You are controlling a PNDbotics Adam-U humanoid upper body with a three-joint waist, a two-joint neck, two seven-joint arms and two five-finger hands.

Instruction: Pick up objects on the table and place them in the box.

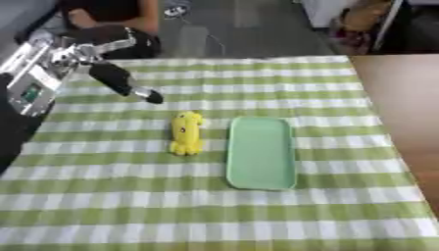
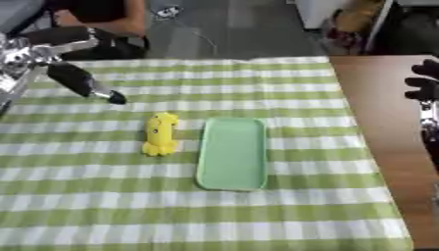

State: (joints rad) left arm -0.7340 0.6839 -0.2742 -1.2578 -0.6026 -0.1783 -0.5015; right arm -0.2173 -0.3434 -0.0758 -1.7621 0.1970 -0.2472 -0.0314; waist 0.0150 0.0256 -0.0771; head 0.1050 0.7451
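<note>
Fingers of the left hand [image 1: 129, 83] stretch out nearly straight and hold nothing, their dark tips pointing down toward the desk [image 1: 103, 206] from the upper left. They hang above the green-checked cloth, near the yellow toy [image 1: 186, 133] but apart from it, up and to its left. The toy sits on the cloth, just beside the left edge of the green tray [image 1: 260, 153], a shallow, rounded rectangle that seems to serve as the box here. Nothing lies in the tray.

The right hand [image 2: 425, 81] shows only in the right eye view, at the right edge over the bare wooden part of the desk, well apart from both things; whether its fingers are spread or curled cannot be told.

As a judgement, the task stands at its start: the one visible object is not yet grasped and nothing is placed. What is left is the whole job for this toy: closing on it, lifting it, and setting it into the tray beside it.
</note>
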